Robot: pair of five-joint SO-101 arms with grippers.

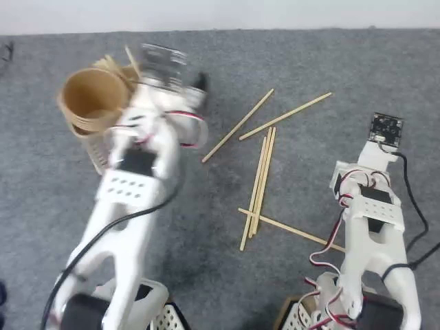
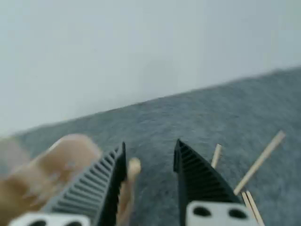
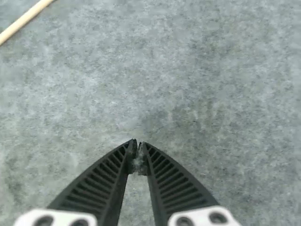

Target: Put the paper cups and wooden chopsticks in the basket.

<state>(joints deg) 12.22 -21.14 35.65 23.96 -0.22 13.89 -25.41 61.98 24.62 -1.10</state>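
Tan paper cups [image 1: 93,103] nested, mouth up, far left. Pale chopsticks [image 1: 262,175] flat on desk [image 1: 309,62], mostly near-to-far. Left jaws parted, empty; right jaws closed.

Grey carpet [image 1: 330,62] with chopsticks [image 1: 259,182], basket [image 1: 98,157]

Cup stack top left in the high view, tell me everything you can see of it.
The cups are tan paper, several nested, rims stacked below the top one. Mouth open, facing up, slightly tilted, inside looks empty. They stand in the white basket, chopsticks poking up behind. The left arm covers part of them; contact cannot be told. In the left wrist view they are a tan blur beside the open left hand.
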